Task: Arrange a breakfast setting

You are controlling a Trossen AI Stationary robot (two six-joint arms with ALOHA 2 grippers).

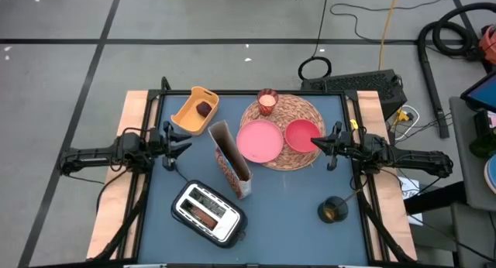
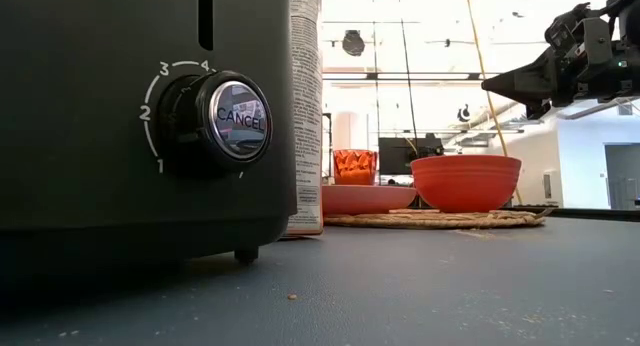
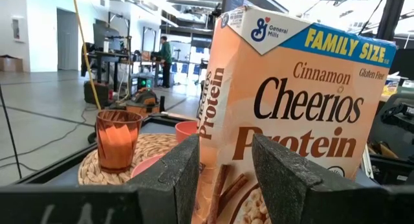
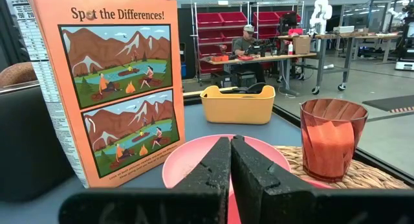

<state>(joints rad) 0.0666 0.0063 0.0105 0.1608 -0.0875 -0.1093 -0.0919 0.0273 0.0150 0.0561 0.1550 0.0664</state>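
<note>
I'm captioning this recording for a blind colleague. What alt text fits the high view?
From above, a round woven mat holds a pink plate, a red bowl and a small glass, with a cereal box upright beside it. The left gripper and right gripper wait at either side.

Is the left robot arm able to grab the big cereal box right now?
Probably yes. The left gripper is open and faces the cereal box, which stands upright with nothing between them. The yellow tub sits off to the side.
</note>
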